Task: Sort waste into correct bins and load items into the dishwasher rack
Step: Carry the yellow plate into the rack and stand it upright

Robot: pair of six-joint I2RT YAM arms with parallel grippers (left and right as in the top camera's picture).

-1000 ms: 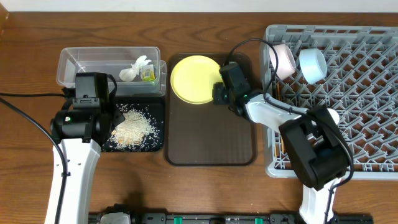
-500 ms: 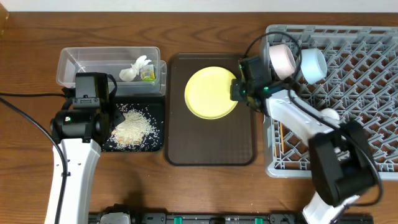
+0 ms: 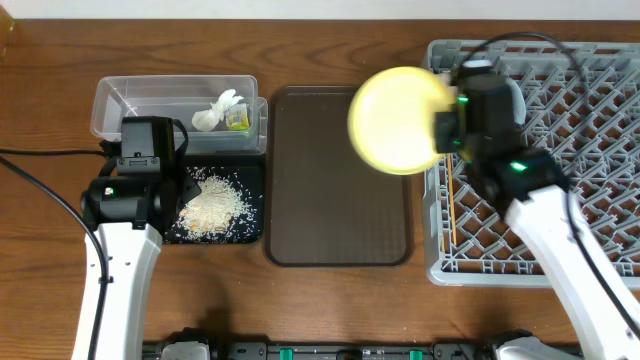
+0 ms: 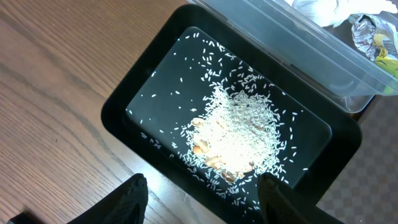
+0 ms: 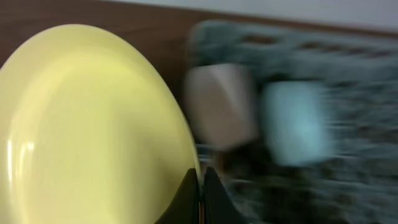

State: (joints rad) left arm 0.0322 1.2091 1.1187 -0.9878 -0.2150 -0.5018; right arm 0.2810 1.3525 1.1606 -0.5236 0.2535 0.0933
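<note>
My right gripper (image 3: pixel 440 128) is shut on the rim of the round yellow plate (image 3: pixel 397 120) and holds it lifted, tilted, at the left edge of the grey dishwasher rack (image 3: pixel 590 200). In the right wrist view the plate (image 5: pixel 87 124) fills the left side, pinched in the gripper (image 5: pixel 200 186); a pale pink bowl (image 5: pixel 221 106) and a light blue bowl (image 5: pixel 295 121) show blurred behind. My left gripper (image 4: pixel 202 199) is open above the black tray (image 4: pixel 137 93) holding rice scraps (image 4: pixel 239 134). The clear tub (image 3: pixel 120 95) holds the white tissue (image 3: pixel 215 108) and green-yellow wrapper (image 3: pixel 237 120). Chopsticks (image 3: pixel 452 215) lie in the rack.
The dark brown serving tray (image 3: pixel 335 190) lies in the middle between the bins and the rack. The black tray (image 3: pixel 250 232) sits just in front of the clear tub. The left arm (image 3: pixel 125 200) stands over the black tray's left side.
My right gripper has lifted the yellow plate off the brown tray and carried it right and up toward the rack, tilting it. The left arm has not moved.
</note>
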